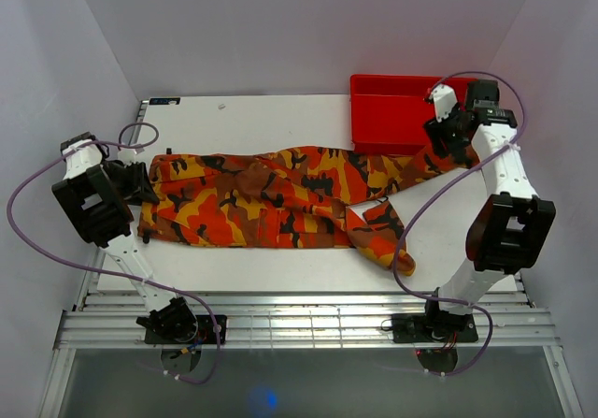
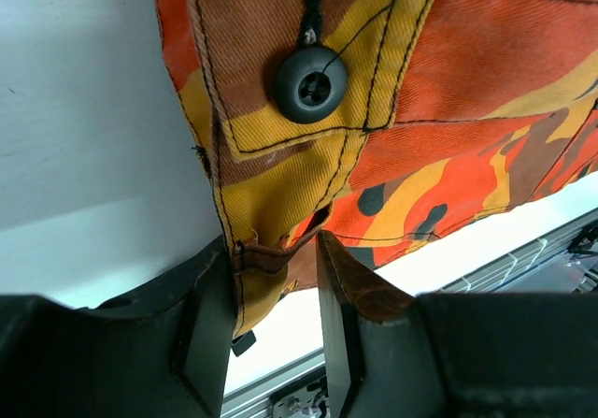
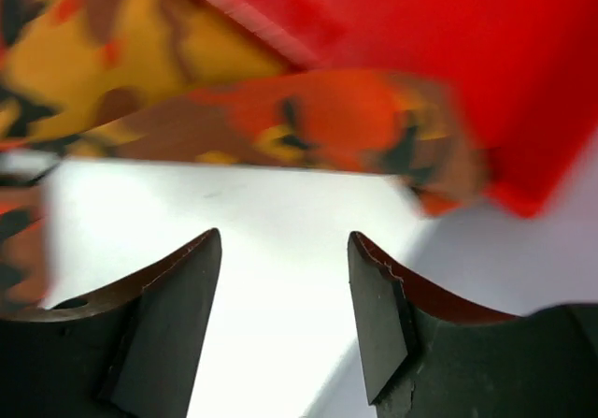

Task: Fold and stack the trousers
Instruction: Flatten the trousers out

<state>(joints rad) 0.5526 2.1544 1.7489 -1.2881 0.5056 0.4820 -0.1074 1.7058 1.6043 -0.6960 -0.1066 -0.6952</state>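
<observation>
The camouflage trousers (image 1: 262, 203) lie stretched across the white table (image 1: 252, 119), waist at the left, legs running right. One leg end reaches the red tray (image 1: 388, 109); the other folds toward the front right. My left gripper (image 1: 148, 186) is at the waistband. In the left wrist view it (image 2: 274, 242) is open with the waistband corner (image 2: 252, 278) between its fingers, below a black button (image 2: 310, 83). My right gripper (image 1: 447, 151) is by the leg end at the tray. In the right wrist view it (image 3: 285, 236) is open and empty above bare table, the leg end (image 3: 308, 123) just ahead.
The red tray (image 3: 448, 44) stands at the back right, touching the trouser leg. The table's front edge and a metal rail (image 1: 299, 320) lie just behind the arm bases. White walls close in on both sides and at the back.
</observation>
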